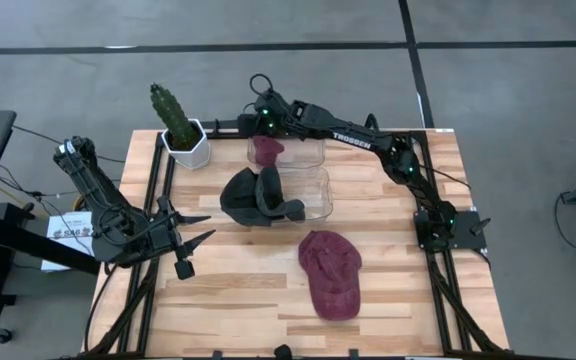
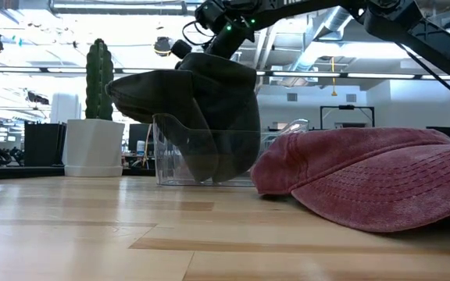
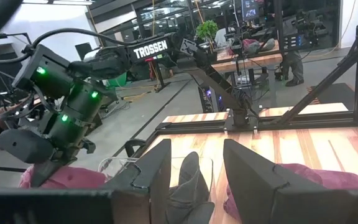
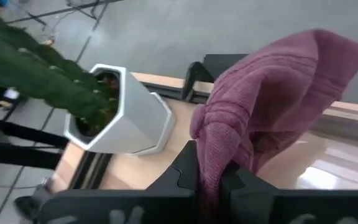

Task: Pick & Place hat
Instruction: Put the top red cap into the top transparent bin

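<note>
Over the clear bin (image 1: 313, 152), the right gripper (image 4: 213, 177) pinches a maroon hat (image 4: 272, 93); the left gripper (image 1: 196, 240) waits open, seemingly empty, near the table's (image 1: 238, 300) left edge.

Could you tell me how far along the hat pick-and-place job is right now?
Done: a dark cap hangs over the edge of the clear plastic bin. In hand: the right gripper is shut on a maroon hat, holding it over the bin near the potted cactus. Left: a second maroon cap lies on the wooden table; the left gripper waits open at the table's left.
</note>
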### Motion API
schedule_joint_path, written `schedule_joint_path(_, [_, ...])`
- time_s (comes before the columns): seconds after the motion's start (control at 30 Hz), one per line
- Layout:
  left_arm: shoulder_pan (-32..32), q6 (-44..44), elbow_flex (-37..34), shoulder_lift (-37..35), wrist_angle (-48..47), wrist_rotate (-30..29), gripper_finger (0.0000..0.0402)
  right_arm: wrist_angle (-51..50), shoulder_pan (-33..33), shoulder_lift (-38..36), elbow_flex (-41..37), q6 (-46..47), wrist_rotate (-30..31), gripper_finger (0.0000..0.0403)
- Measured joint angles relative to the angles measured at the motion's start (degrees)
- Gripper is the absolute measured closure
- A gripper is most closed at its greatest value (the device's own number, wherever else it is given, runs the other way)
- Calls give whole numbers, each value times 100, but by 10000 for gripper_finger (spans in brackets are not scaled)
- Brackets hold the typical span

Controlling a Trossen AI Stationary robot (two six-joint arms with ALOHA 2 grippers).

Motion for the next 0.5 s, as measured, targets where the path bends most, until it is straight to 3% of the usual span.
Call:
schedule_joint_path(0.23, [0, 0, 0, 0, -1, 1, 257, 648, 74, -2, -462, 53, -382, 403])
schedule_joint_path(0.5, [0, 0, 0, 0, -1, 1, 257, 1301, 95, -3, -737, 9, -402, 403])
